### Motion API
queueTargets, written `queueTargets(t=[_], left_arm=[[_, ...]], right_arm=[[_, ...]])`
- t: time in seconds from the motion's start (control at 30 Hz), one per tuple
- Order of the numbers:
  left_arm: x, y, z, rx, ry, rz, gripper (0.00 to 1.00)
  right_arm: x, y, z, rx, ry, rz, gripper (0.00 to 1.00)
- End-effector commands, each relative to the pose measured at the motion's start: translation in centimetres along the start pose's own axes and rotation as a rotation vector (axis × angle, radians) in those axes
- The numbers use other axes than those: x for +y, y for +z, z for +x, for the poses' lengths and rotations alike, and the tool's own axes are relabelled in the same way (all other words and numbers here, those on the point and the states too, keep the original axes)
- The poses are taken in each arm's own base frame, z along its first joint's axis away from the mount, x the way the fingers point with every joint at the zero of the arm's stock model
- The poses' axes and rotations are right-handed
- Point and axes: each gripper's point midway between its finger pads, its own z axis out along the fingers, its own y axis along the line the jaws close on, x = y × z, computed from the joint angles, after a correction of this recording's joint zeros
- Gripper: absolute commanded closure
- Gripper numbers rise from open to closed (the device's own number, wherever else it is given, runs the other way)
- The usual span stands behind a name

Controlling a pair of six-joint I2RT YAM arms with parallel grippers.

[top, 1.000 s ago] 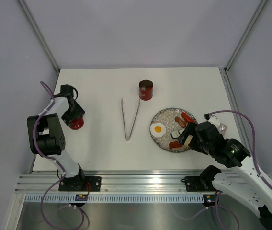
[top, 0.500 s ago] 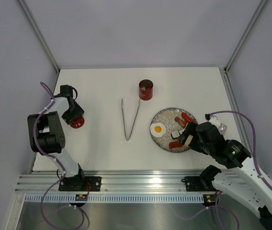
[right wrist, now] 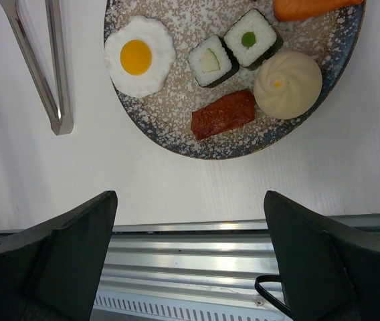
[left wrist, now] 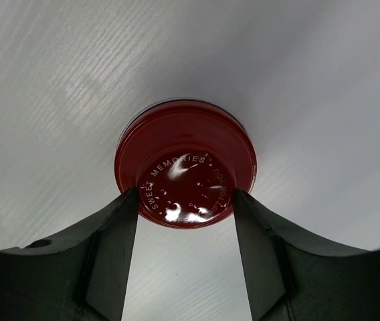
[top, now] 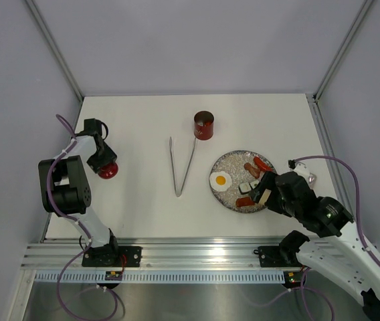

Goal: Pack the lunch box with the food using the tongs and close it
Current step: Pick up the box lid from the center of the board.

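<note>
Overhead, plate [right wrist: 176, 114] holds the food [right wrist: 138, 57]; right pincer [right wrist: 190, 200] gapes; left pincer [left wrist: 185, 197] straddles lid [left wrist: 185, 157], grip unclear.

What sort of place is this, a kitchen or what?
Likely a robot lab test cell, not a kitchen: left arm and right arm bolted to an aluminium rail, plain grey panels around a white table, toy food on a plate.
</note>
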Motion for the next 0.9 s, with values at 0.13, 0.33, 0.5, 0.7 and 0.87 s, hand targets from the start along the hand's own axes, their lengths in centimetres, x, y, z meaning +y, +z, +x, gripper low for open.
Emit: queueTargets(t=[0.13, 0.33, 0.5, 0.7, 0.87], left_arm=[[-0.5, 0.6, 0.2, 0.006, -0.025, 0.033, 0.53], [-0.8, -0.9, -0.3, -0.019, -0.019, 0.060, 0.73], [-1.0, -3.5, -1.4, -0.074, -0.004, 0.103, 0.79], [-1.7, -5.9, -1.8, -0.111, 0.043, 0.143, 0.80], [-2.9, -8.0, -2.0, -0.153, 0.102, 0.158, 0.80]], right_arm=[[0.0, -1.1, -0.4, -0.017, 0.020, -0.015, 0.00], [-0.3, -1.3, -0.3, -0.022, 0.025, -0.013, 0.01], [-0.2, -1.3, -0.4, -0.023, 0.022, -0.014, 0.00], [0.3, -0.9, -0.5, -0.019, 0.015, -0.024, 0.01], [0.5, -1.0, -0.8, -0.022, 0.013, -0.023, 0.01]])
